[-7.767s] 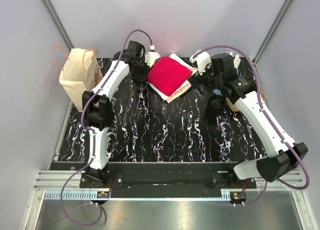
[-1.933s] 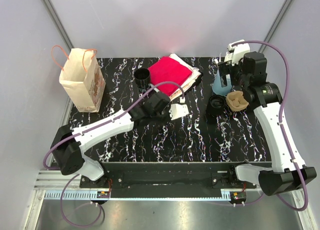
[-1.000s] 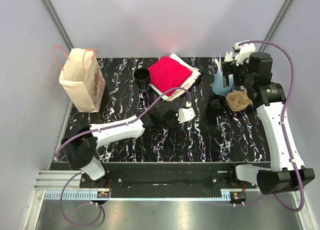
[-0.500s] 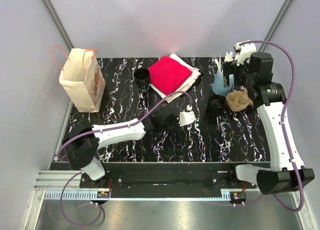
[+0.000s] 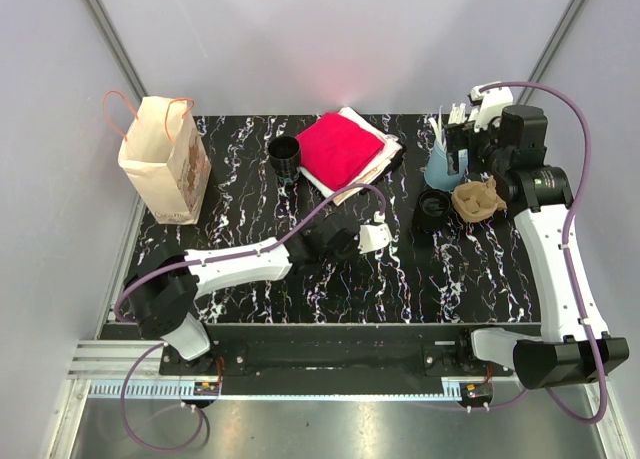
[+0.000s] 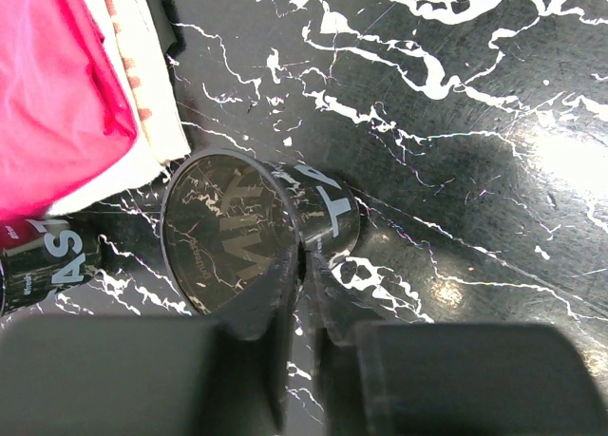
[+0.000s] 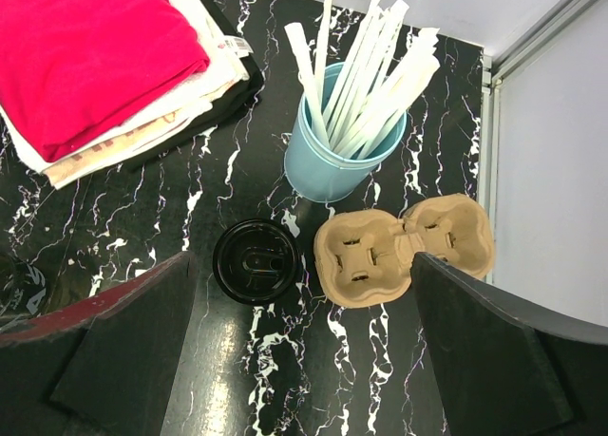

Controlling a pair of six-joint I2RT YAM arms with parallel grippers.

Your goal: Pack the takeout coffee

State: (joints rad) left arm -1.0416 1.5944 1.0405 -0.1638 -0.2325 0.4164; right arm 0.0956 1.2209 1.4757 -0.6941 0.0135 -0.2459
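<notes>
Black marbled counter [image 5: 450,279] carries a brown paper bag [image 5: 160,164] at far left. Over the last eight seconds the left arm [image 5: 240,264] has swung off the red-topped stack of folded cloths [image 5: 340,149] and now lies low across mid-counter. Its pincer [image 6: 304,284] is nipped shut on the wall of a black lettered paper cup [image 6: 237,236] (tipped, a round end facing the wrist camera). The cup is probably bound for the round black plastic lid [image 7: 255,260] and brown pulp carrier [image 7: 404,249], where the right pincer [image 7: 302,265] hovers, spread wide, empty.

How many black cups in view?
2. One cup stands beside the red cloth; the second cup is pinched at its rim by the left gripper. The bag may hide more.
</notes>
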